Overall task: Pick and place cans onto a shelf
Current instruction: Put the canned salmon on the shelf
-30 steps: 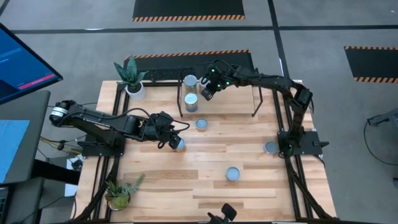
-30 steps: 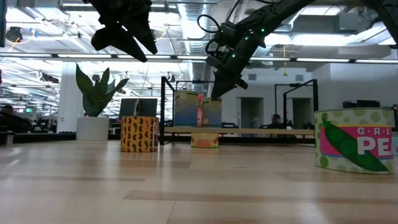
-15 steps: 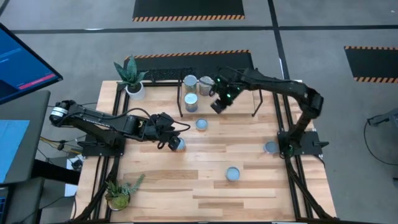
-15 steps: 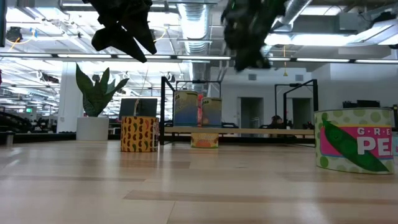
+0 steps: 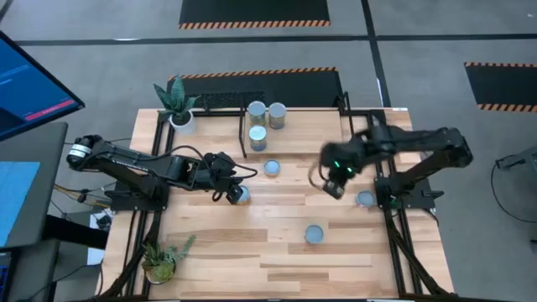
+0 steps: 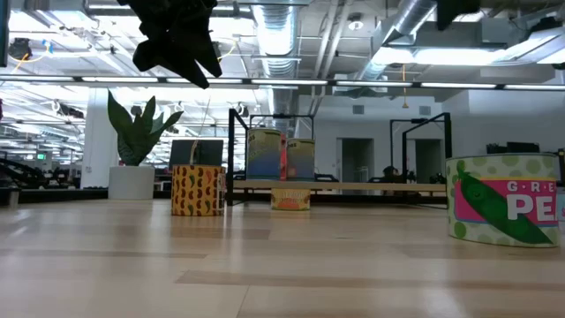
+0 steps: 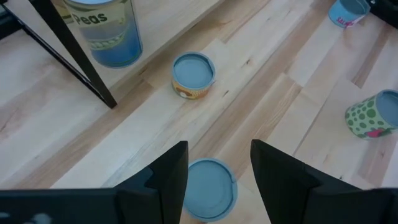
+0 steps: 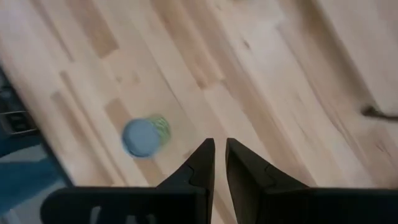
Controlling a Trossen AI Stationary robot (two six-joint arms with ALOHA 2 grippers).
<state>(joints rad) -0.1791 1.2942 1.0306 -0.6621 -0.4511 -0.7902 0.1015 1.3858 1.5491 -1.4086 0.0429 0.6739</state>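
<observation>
Three cans (image 5: 258, 109) (image 5: 275, 112) (image 5: 258, 137) stand on the light-wood shelf (image 5: 310, 138) at the table's far side; two show in the low view (image 6: 265, 155). My left gripper (image 5: 234, 191) is open above a can (image 7: 208, 188) on the table, one finger on either side, apart from it. In the low view it hangs high (image 6: 177, 40) over the yellow-patterned can (image 6: 196, 190). My right gripper (image 5: 334, 186) is shut and empty (image 8: 221, 163) over the table's right half.
Loose cans stand on the table: an orange one (image 5: 272, 168) (image 7: 193, 74) before the shelf, one at the right edge (image 5: 366, 199), one nearer (image 5: 314, 234). A green-labelled can (image 8: 144, 135) shows past my right fingers. Potted plants stand at far left (image 5: 176, 105) and near left (image 5: 159, 260).
My right gripper has drawn away from the shelf, leaving a can standing there beside the two others. It has gone toward the table's right and near edges, out over the open table. My left gripper has kept still.
</observation>
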